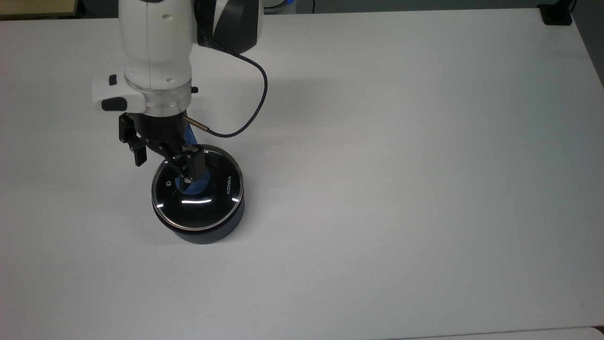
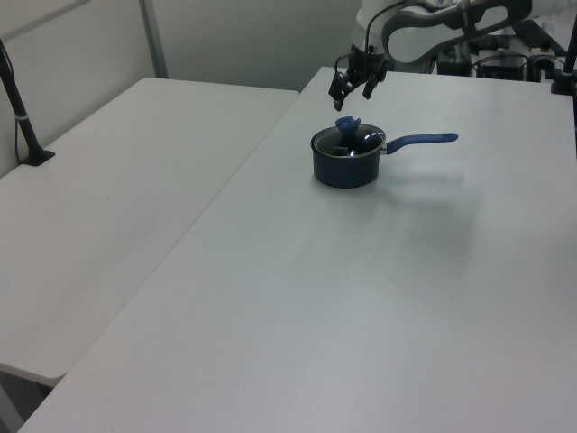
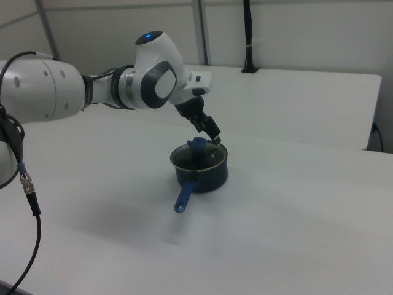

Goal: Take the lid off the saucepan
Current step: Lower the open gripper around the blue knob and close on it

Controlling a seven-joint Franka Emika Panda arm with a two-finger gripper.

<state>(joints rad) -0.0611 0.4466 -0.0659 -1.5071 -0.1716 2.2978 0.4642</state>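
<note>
One white arm outstretched, its tool [image 2: 353,86] spread wide, unclenched, just above the lid [image 2: 348,142] on the saucepan [image 2: 346,168].

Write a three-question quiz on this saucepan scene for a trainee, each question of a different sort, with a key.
1. True or false: the lid sits on the saucepan.
2. The gripper is: A) clamped on the blue knob, B) above the knob, not touching, C) resting on the table.
3. In the left view, toward which side does the saucepan handle point?

Key: 1 true. 2 B; the left view shows a gap between open fingers and knob. 3 The left view's right.
</note>
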